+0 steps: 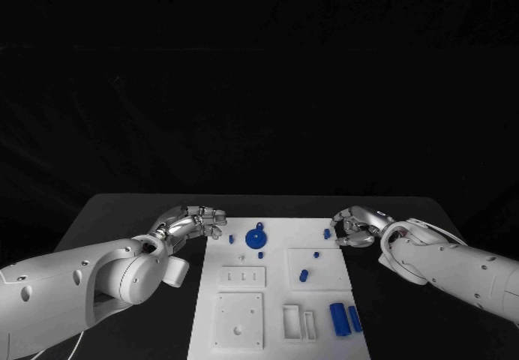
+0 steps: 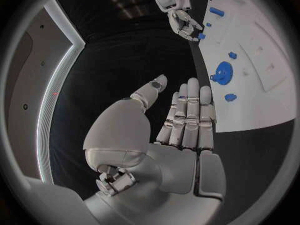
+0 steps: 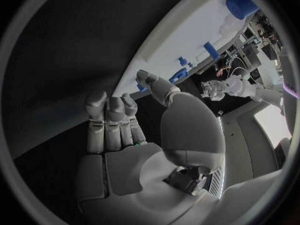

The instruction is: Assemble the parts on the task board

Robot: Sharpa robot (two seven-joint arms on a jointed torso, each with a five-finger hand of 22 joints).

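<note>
Robot lab, black table (image 1: 130,206), dark backdrop

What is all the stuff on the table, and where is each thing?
Table: one, black, under everything.
Task board: one, white, middle of the table.
Gear-shaped part: one, blue, far end of the board.
Cylinder parts: two, blue, side by side at the board's near right.
Small parts: several, blue, scattered over the board's far half.
Left hand: silver, holds nothing, by the board's far left corner.
Right hand: silver, holds nothing, by the board's far right corner.
</note>
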